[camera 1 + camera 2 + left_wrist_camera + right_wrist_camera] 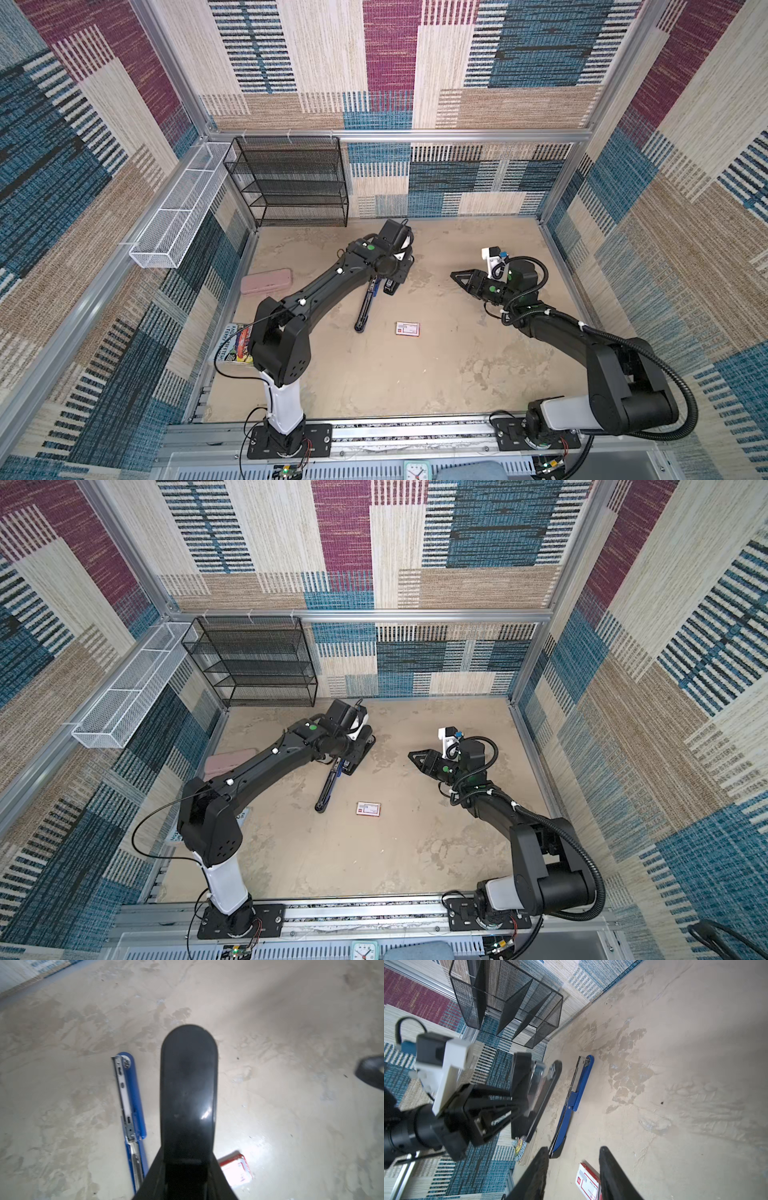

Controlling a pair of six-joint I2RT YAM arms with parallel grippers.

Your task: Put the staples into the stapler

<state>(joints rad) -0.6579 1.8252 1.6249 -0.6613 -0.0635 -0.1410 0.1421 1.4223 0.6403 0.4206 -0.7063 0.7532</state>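
Found the blue stapler (367,305) lying opened flat at mid-table, metal channel bared; could not tell whether any staples sat in it. Found the box of staples (407,328), white with a red label, flat on the table at 4 o'clock of the stapler, apart from it; saw no loose strip outside the box.

Saw the left claw (515,1103) closed on a black stapler-shaped body (188,1084) just beside the blue stapler, at 2 o'clock of it; could not tell whether a second stapler or a part. Saw the right claw (456,275) hanging between 1 and 2 o'clock of the box, fingers well parted, gripping nothing.

Judged the step in hand to be taking the black body from the left claw with the right claw. Best done by swinging toward 9 o'clock until the black body sat squarely between the fingers; then closing on it before the left claw let go, since the body could slip or tip; best done without brushing the open channel.

Counted two arms and two claws; one blue stapler; one black body; one box; one pink case (267,281) at 9 o'clock of the stapler; one black mesh rack (291,183) at 11; one white wire basket (178,208) at 10; one book (235,347) at 8.
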